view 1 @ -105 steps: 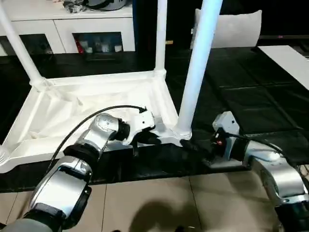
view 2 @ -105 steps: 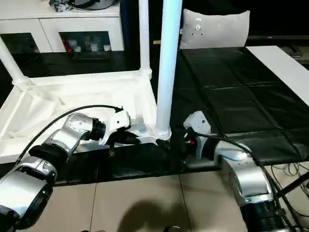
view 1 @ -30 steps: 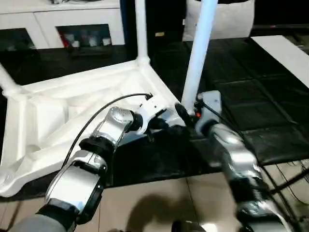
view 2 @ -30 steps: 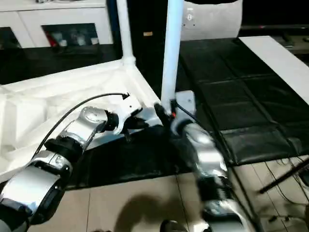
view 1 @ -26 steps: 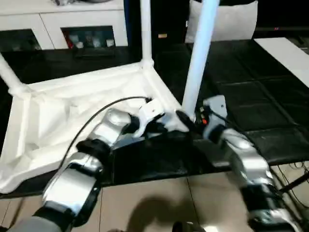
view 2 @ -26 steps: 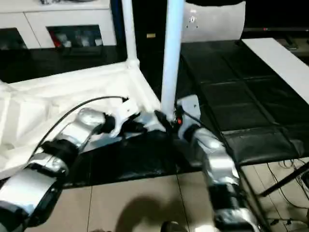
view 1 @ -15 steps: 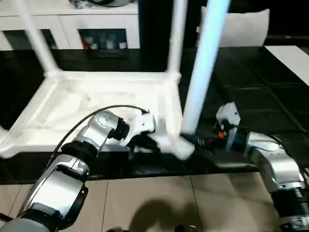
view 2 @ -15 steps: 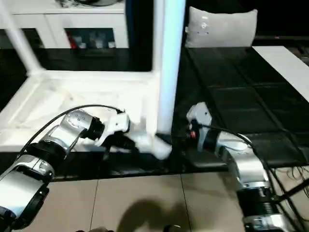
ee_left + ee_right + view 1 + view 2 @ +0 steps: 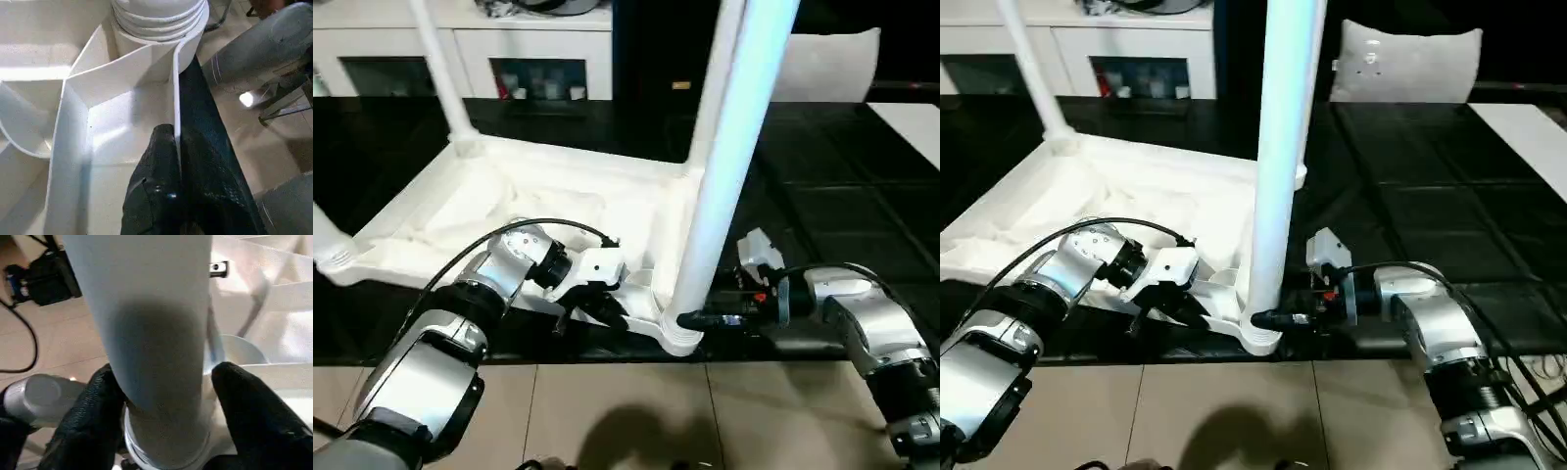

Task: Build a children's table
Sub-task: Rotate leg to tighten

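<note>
I'm seating the near leg (image 9: 729, 176) in the top's (image 9: 538, 201) corner socket (image 9: 677, 331). Left gripper (image 9: 168, 161) is clamping the rim beside it; right gripper (image 9: 164, 396) is straddling the leg base, grip unclear. Next I'm twisting the leg tight.

Silver forearms (image 9: 431, 367), black cable (image 9: 499, 240), black fingers (image 9: 254, 418)

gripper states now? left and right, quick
Left gripper: shut, pinching the table top's side wall.
Right gripper: fingers straddle the near leg at its base; a firm grip cannot be told.
</note>
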Robot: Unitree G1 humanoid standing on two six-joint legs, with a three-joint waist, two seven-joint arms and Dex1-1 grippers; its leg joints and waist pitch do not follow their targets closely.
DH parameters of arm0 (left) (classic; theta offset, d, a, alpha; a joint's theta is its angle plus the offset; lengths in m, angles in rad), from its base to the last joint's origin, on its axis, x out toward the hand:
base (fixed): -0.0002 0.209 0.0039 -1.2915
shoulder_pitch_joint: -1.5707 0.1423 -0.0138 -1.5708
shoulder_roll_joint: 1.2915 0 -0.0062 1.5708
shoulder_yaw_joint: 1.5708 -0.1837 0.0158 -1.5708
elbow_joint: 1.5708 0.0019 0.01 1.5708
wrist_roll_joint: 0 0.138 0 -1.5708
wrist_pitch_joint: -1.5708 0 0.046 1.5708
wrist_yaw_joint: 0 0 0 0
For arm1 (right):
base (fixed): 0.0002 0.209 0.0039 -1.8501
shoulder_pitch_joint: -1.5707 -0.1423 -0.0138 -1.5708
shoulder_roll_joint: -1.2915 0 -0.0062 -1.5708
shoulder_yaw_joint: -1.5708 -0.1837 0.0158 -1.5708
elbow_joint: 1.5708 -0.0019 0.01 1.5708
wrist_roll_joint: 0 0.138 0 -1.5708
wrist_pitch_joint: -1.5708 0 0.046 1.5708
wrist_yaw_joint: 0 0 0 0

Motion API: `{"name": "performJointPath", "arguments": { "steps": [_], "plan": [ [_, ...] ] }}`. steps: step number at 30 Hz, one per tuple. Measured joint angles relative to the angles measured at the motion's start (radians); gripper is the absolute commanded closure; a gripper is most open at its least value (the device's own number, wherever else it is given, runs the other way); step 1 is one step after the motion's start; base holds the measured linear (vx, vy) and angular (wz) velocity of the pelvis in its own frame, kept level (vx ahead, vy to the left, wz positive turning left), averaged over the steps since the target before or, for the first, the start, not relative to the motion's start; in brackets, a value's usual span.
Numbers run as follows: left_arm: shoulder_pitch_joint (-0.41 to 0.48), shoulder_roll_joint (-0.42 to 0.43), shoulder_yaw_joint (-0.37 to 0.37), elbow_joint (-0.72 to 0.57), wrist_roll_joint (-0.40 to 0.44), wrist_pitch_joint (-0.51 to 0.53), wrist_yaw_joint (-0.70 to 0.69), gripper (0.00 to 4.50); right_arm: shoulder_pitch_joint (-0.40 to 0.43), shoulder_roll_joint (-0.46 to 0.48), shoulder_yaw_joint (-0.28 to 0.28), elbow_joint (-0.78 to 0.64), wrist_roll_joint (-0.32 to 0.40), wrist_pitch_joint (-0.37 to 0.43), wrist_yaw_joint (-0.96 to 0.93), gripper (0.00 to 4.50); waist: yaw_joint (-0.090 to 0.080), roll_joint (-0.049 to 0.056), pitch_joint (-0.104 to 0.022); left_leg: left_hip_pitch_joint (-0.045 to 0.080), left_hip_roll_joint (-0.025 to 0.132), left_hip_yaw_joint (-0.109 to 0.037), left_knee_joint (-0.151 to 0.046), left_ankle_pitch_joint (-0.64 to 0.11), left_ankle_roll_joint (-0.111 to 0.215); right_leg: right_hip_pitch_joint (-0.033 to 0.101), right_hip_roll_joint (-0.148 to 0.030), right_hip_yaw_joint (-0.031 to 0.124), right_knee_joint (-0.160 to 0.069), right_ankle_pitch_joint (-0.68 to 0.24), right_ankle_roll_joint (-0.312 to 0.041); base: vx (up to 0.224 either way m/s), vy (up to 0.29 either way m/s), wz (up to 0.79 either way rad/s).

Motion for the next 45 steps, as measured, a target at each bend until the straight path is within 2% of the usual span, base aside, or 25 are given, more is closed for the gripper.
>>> {"name": "performJointPath", "arguments": {
  "steps": [5,9,17,20,23,26,29,32,35,37,38,40,45],
  "plan": [
    [-0.004,0.000,-0.001,0.000,0.011,-0.006,-0.002,4.50,-0.004,0.003,0.012,0.000,0.001,0.014,0.021,2.30,0.002,0.000,0.000,0.000,0.000,0.000,-0.001,0.000,0.000,0.000,0.000,0.000,0.000,0.000,0.000,0.000,0.000,0.00],
    [-0.004,0.000,-0.001,0.001,0.011,-0.011,-0.002,4.50,-0.007,0.003,0.012,0.001,0.002,0.025,0.024,2.46,0.002,0.000,0.000,0.000,0.000,0.000,-0.001,0.000,0.000,0.000,0.000,0.000,0.000,-0.002,0.003,0.000,0.000,0.00],
    [-0.005,-0.001,0.006,0.003,-0.002,0.003,-0.012,4.50,0.006,0.004,0.003,-0.040,0.022,0.099,0.011,2.52,0.005,0.000,0.000,0.001,0.000,0.000,-0.001,0.000,0.000,0.000,0.000,0.000,0.000,-0.002,0.003,0.000,0.000,0.00],
    [-0.006,-0.011,0.016,0.004,-0.003,0.057,0.007,4.50,0.039,0.031,-0.024,-0.081,0.026,0.135,-0.051,2.52,0.006,0.000,0.000,0.002,0.000,0.000,-0.002,0.000,-0.001,0.001,0.000,0.000,0.001,-0.002,0.003,0.000,0.000,0.00],
    [-0.020,-0.017,0.040,0.029,0.008,0.150,0.096,4.50,0.055,0.084,-0.053,-0.100,0.006,0.161,-0.204,2.52,-0.005,0.001,0.000,0.004,0.000,0.001,-0.001,0.002,-0.003,0.001,0.000,0.000,0.002,-0.002,0.003,0.000,0.000,0.00],
    [-0.024,-0.040,0.060,0.036,0.015,0.223,0.200,4.50,0.056,0.136,-0.088,-0.104,-0.033,0.181,-0.369,2.52,-0.033,0.001,0.000,0.004,0.000,0.000,-0.001,0.002,-0.003,0.001,0.000,-0.001,-0.002,-0.003,0.005,0.000,0.000,0.00],
    [-0.036,-0.087,0.089,0.048,0.015,0.308,0.330,4.50,0.052,0.229,-0.148,-0.106,-0.086,0.206,-0.583,2.53,-0.063,0.001,-0.001,0.005,0.000,0.000,0.000,0.002,-0.003,0.001,0.000,-0.002,-0.004,-0.003,0.006,0.000,0.000,0.00],
    [-0.055,-0.136,0.119,0.072,0.015,0.369,0.459,4.50,0.029,0.318,-0.184,-0.095,-0.133,0.224,-0.796,2.54,-0.083,0.002,-0.001,0.004,-0.001,-0.001,0.000,0.002,-0.003,0.002,0.000,-0.004,-0.007,-0.004,0.006,0.000,0.000,0.00],
    [-0.069,-0.181,0.145,0.091,0.014,0.405,0.575,4.50,-0.007,0.403,-0.215,-0.058,-0.170,0.221,-0.983,2.54,-0.093,0.004,-0.001,0.003,-0.001,-0.002,0.000,0.002,-0.003,0.003,0.000,-0.006,-0.012,-0.004,0.006,0.000,0.000,0.00],
    [-0.079,-0.211,0.166,0.108,0.014,0.414,0.663,4.50,-0.048,0.467,-0.244,0.001,-0.188,0.187,-1.122,2.54,-0.107,0.009,0.000,0.000,-0.001,-0.003,-0.002,0.002,-0.003,0.003,0.000,-0.008,-0.020,-0.003,0.006,0.000,0.000,0.00],
    [-0.082,-0.223,0.173,0.112,0.014,0.415,0.691,4.50,-0.062,0.481,-0.251,0.022,-0.197,0.167,-1.161,2.19,-0.111,0.010,0.000,-0.001,-0.001,-0.003,-0.002,0.002,-0.003,0.003,0.000,-0.008,-0.021,-0.003,0.006,0.000,0.000,0.00],
    [-0.082,-0.242,0.187,0.113,0.011,0.415,0.729,4.50,-0.078,0.508,-0.267,0.060,-0.205,0.118,-1.222,1.84,-0.115,0.010,0.000,-0.004,-0.003,-0.003,-0.002,0.001,-0.001,0.002,-0.001,-0.005,-0.022,-0.003,0.005,0.000,0.000,0.00],
    [-0.082,-0.254,0.194,0.110,0.001,0.400,0.746,4.50,-0.080,0.528,-0.273,0.079,-0.218,0.051,-1.264,1.51,-0.112,0.011,0.000,-0.005,-0.005,-0.002,-0.002,-0.003,0.005,0.000,-0.001,0.000,-0.017,0.011,-0.003,0.022,-0.005,0.02]
  ]
}}
